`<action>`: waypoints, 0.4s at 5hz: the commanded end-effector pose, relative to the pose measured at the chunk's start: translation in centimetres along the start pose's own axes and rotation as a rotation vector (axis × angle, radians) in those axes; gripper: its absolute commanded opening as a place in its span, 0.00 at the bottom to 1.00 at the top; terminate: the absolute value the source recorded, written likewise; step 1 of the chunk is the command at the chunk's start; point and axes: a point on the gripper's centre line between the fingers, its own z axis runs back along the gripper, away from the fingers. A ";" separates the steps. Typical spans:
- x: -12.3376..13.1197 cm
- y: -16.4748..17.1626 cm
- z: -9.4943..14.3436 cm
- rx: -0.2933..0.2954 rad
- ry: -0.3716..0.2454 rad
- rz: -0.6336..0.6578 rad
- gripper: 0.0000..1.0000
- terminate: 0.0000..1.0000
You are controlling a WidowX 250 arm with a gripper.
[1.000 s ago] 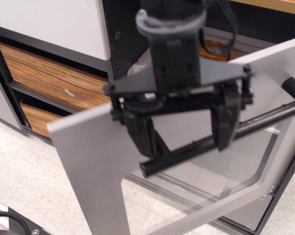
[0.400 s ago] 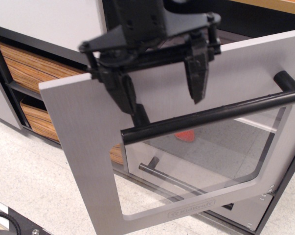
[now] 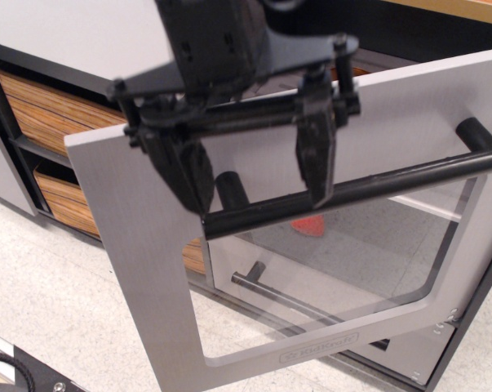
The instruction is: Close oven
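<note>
observation.image: oven door (image 3: 148,245) is part-open, swung out toward the camera, hinge edge upright at right, so the oven isn't shut. Judging by the angle it's maybe halfway open; what's left is to push the door sideways & flush w/ the cabinet front.

Counts, big to small:
- 1 oven door w/ 1 rounded clear window (image 3: 352,253).
- 2 wood-grain drawers (image 3: 50,114) stacked at left behind the door.
- 1 narrow grey drawer seen thru the glass, w/ 1 thin handle (image 3: 286,298).
- 1 thick black bar handle (image 3: 392,180) on 2 standoff posts.
- 1 gripper (image 3: 254,184), 2 fingers spread wide, holding nothing, tips at the bar's left half; probably touching it, can't tell for sure.
- 1 small red item (image 3: 309,226) behind the glass, unclear what.
</note>
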 end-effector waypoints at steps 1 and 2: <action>-0.4 -0.4 -6.1 0.093 0.055 -0.070 1.00 0.00; -0.1 -1.0 -8.8 0.134 0.032 -0.089 1.00 0.00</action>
